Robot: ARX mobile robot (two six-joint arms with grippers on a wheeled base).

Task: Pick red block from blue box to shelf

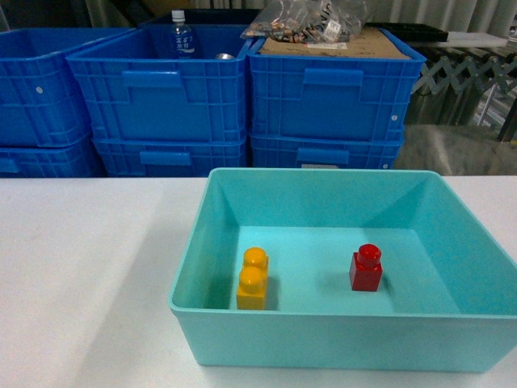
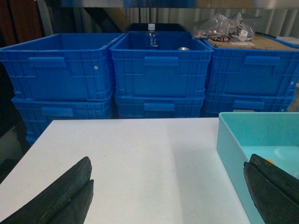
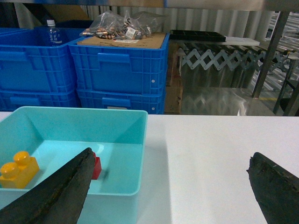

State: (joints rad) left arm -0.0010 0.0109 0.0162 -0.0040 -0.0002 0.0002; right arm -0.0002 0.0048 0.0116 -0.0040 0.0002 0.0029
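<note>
Red block [image 1: 365, 268] sitting upright in the blue box [image 1: 339, 333], yellow brick [image 1: 253, 279] beside it, both my grippers spread wide over the tabletop [image 1: 89, 275], holding nothing

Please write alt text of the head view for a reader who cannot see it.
A red block and a yellow two-stud brick stand apart inside a turquoise blue box on a white table. Dark blue crates are stacked behind.

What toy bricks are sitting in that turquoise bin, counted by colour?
Red brick: 1
Yellow-orange brick: 1
Total in the turquoise bin: 2
</note>
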